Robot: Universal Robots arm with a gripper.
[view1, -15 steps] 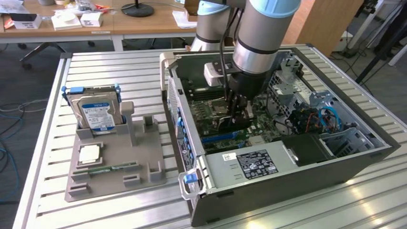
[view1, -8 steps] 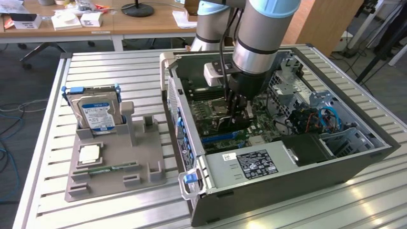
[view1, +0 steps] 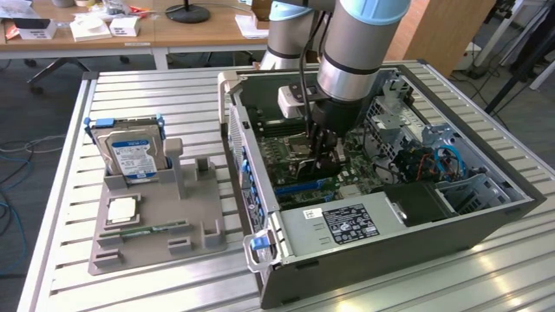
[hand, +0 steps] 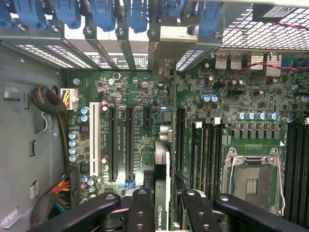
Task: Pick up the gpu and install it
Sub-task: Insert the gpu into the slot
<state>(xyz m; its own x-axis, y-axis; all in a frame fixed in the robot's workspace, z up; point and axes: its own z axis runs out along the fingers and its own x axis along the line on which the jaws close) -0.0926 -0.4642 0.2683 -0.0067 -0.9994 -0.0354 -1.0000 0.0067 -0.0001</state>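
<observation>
The gpu (hand: 162, 169) is a thin dark card seen edge-on, with green lettering near my fingers and its pale metal bracket (hand: 166, 46) up against the row of rear slot covers. My gripper (hand: 166, 209) is shut on it, one black finger on each side. The card stands on edge over the motherboard (hand: 120, 87), lined up along the long black expansion slots (hand: 180, 140). Whether it is seated in a slot I cannot tell. In the exterior view my gripper (view1: 323, 148) reaches down into the open computer case (view1: 485, 224), holding the gpu (view1: 314, 168) just above the board.
A grey parts holder (view1: 152, 224) lies on the slatted table at the exterior view's left. It carries a silver hard drive (view1: 134, 156), a processor chip (view1: 121, 209) and a green memory stick (view1: 152, 229). Inside the case are the power supply (view1: 347, 224), blue latches (hand: 101, 12) and cable bundles (hand: 53, 104).
</observation>
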